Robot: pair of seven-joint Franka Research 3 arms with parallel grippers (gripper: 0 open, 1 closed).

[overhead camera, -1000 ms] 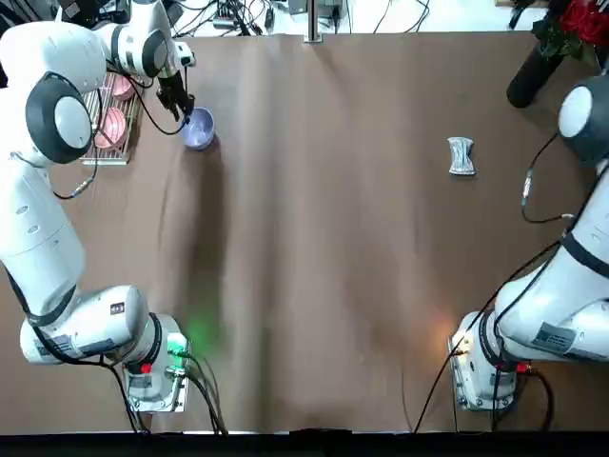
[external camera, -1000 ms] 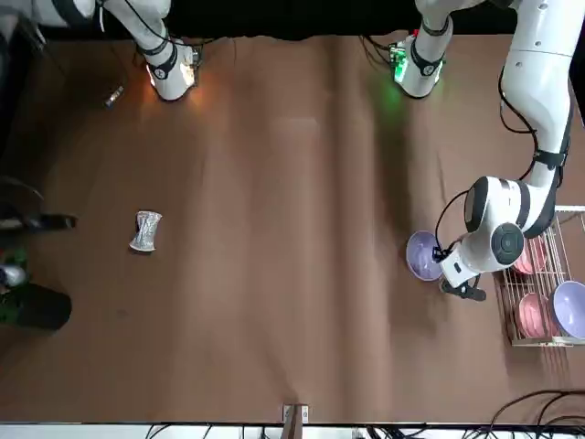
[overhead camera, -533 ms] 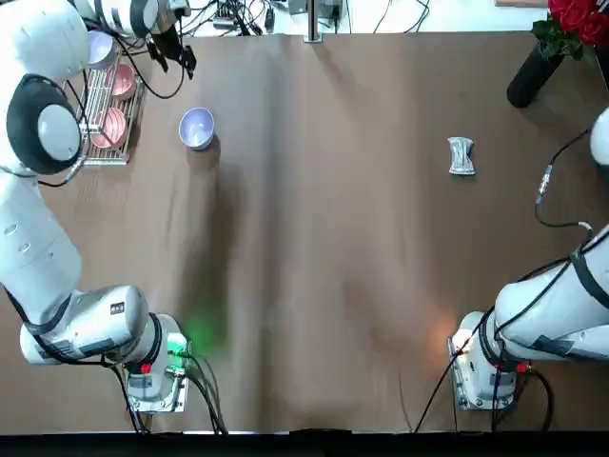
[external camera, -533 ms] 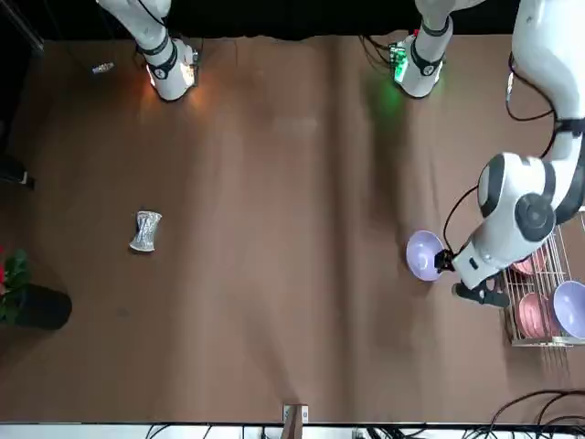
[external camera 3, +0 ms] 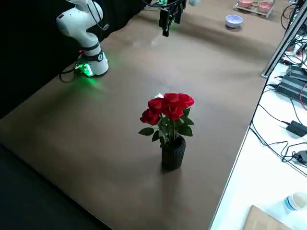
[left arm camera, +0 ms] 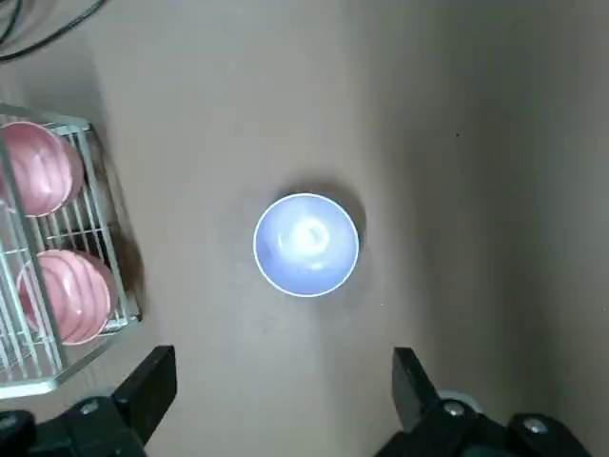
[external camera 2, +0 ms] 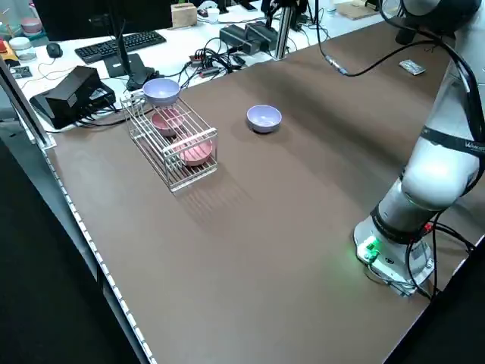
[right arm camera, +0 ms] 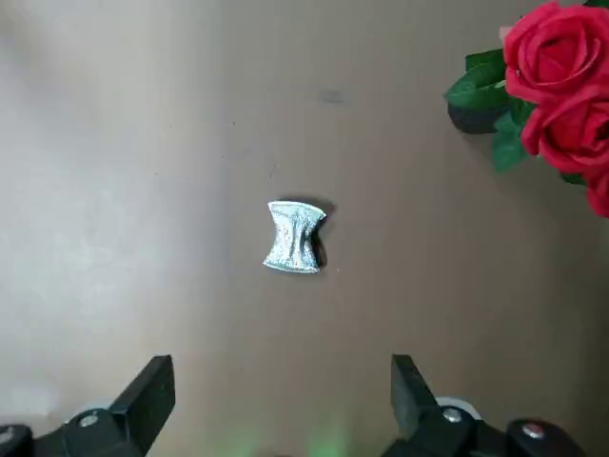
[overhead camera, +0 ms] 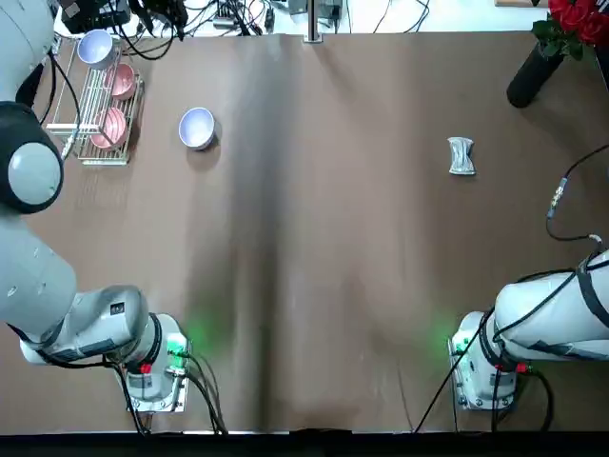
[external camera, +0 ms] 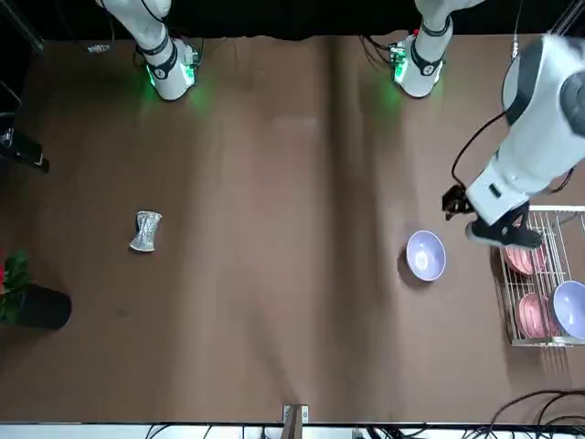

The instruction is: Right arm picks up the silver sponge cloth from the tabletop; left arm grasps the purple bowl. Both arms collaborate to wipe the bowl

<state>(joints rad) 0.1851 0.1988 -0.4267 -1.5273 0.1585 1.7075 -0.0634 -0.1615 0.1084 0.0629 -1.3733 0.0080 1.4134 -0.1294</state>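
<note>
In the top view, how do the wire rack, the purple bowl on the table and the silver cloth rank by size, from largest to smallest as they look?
1. wire rack
2. purple bowl
3. silver cloth, only slightly smaller than the bowl

All three lie on the table, so nearness to the camera hardly changes this order.

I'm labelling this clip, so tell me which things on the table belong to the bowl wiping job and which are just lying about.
Part of the job:
- silver sponge cloth, lying free on the table
- purple bowl, upright beside the rack
- left gripper, open above the bowl
- right gripper, open above the cloth

Just lying about:
- wire rack
- pink dishes
- another purple bowl
- vase of roses
</note>
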